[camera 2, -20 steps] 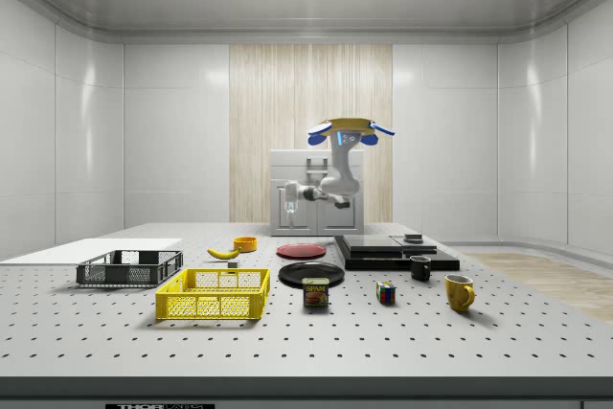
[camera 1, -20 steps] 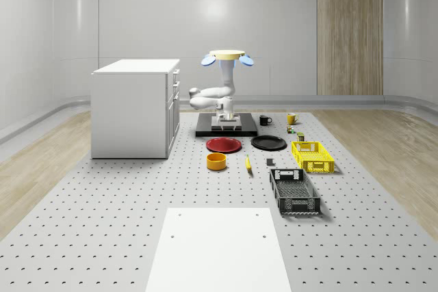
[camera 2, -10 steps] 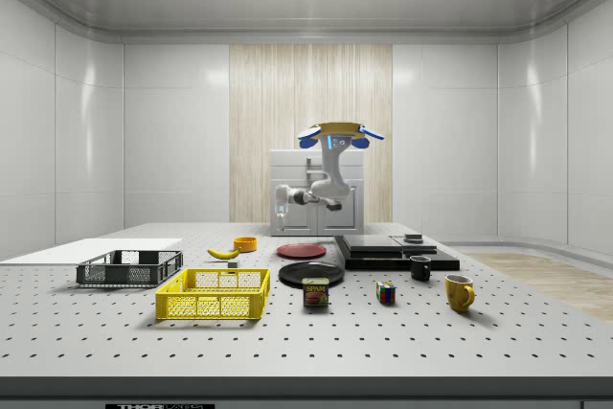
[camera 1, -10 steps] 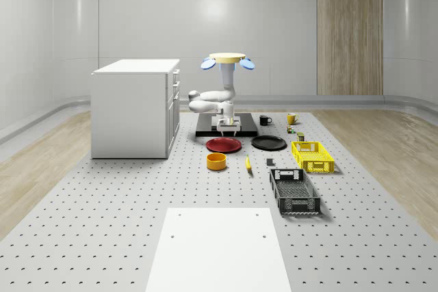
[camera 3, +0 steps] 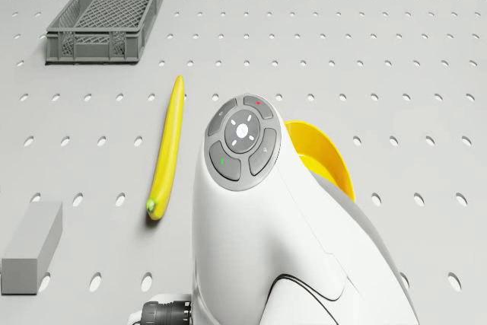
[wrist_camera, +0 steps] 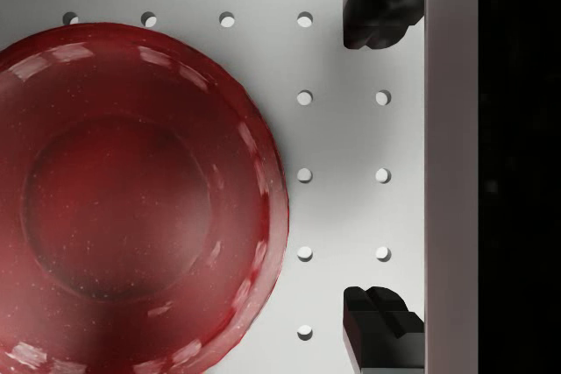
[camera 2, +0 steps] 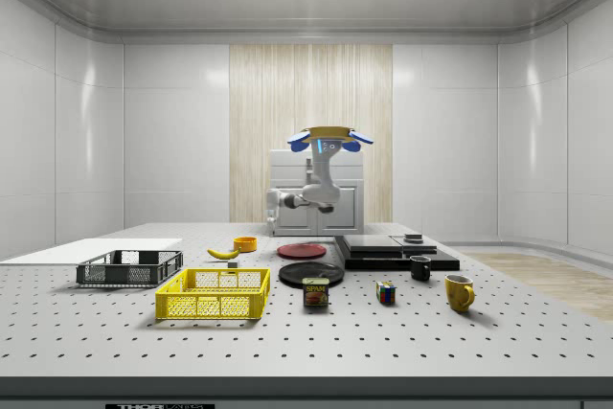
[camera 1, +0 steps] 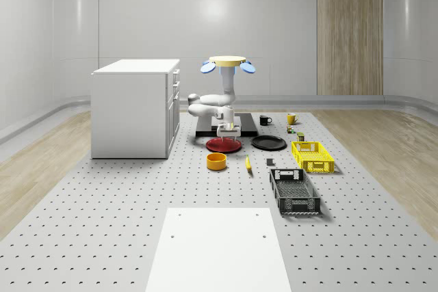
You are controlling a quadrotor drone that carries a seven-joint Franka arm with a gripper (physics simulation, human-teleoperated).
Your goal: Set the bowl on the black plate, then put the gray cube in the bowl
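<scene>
Hovering above the perforated table (camera 1: 102, 237), the drone (camera 1: 228, 62) sits in the air over the red plate (camera 1: 224, 145), its white arm (camera 1: 209, 104) bent down so the gripper (camera 1: 228, 129) hangs just off that plate's near edge.

Going from the whole-scene view's left to its right: a white cabinet (camera 1: 133, 107) stands at the left. Next comes the yellow bowl (camera 1: 217, 161), resting on the table nearer the camera than the red plate and apart from it. A banana (camera 1: 248, 163) lies just to the bowl's right. Behind these, a dark platform (camera 1: 247, 125) sits beyond the red plate. The black plate (camera 1: 268, 143) lies right of the red plate, bare on top. A small gray block (camera 1: 270, 163) rests between the banana and the yellow basket (camera 1: 313, 156); a dark gray basket (camera 1: 294, 191) lies nearer the camera. Farther back stand a black mug (camera 1: 265, 120) and a yellow mug (camera 1: 291, 119).

In the wrist view the two black fingertips (wrist_camera: 381, 6) are spread wide apart with nothing between them, over bare table beside the red plate's rim.

The drone view looks past the arm at the bowl, the banana, the gray block and the dark basket.
</scene>
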